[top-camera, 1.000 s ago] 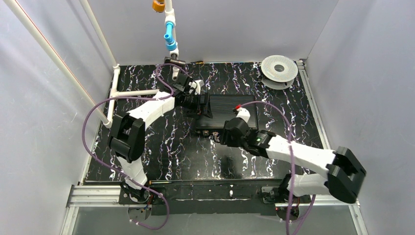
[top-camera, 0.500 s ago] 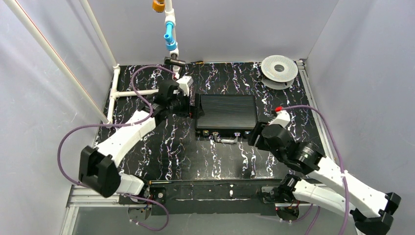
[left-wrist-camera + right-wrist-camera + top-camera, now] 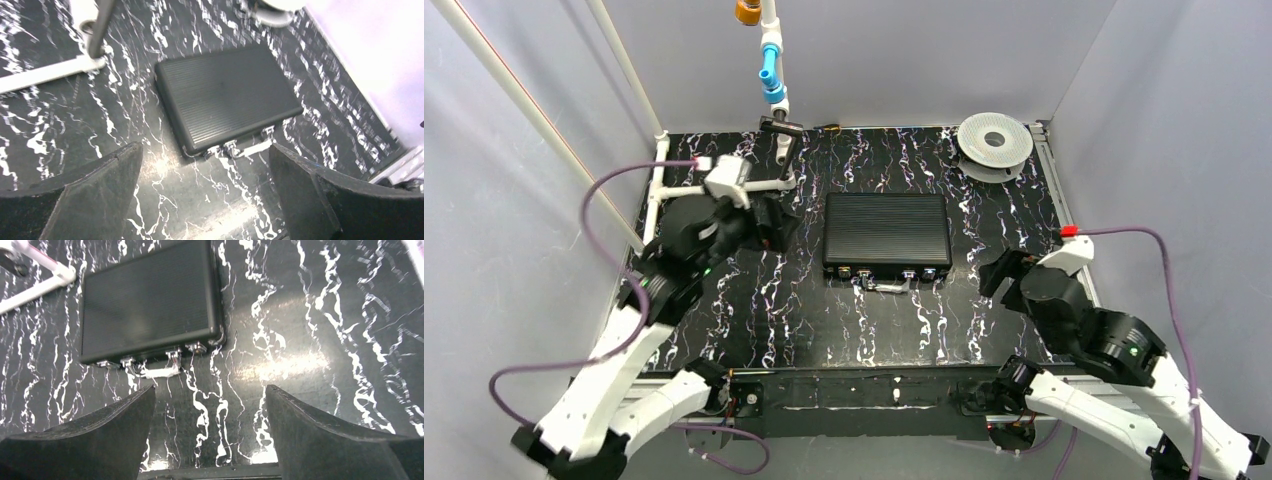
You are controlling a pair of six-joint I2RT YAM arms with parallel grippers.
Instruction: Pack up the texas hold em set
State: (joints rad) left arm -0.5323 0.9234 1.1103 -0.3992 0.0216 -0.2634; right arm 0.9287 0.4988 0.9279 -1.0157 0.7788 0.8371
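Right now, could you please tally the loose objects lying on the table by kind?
Black briefcase: 1
White-grey spool: 1
Total: 2

black ribbed briefcase with silver latches, black white-veined marble table, white-grey spool at far right corner.
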